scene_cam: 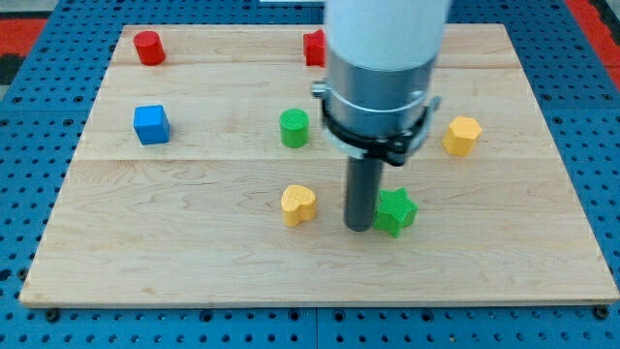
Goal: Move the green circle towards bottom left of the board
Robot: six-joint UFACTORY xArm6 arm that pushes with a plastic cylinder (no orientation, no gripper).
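The green circle point(294, 128) stands near the middle of the wooden board point(194, 262). My tip point(358, 227) rests on the board below and to the right of it, well apart. The tip sits right against the left side of a green star point(395, 211). A yellow heart-shaped block point(298, 205) lies to the tip's left, between the tip and the board's bottom left area.
A blue cube point(151, 124) is at the left. A red cylinder point(148, 47) is at the top left. A red block point(315, 47) at the top middle is partly hidden by the arm point(383, 68). A yellow hexagonal block point(462, 136) is at the right.
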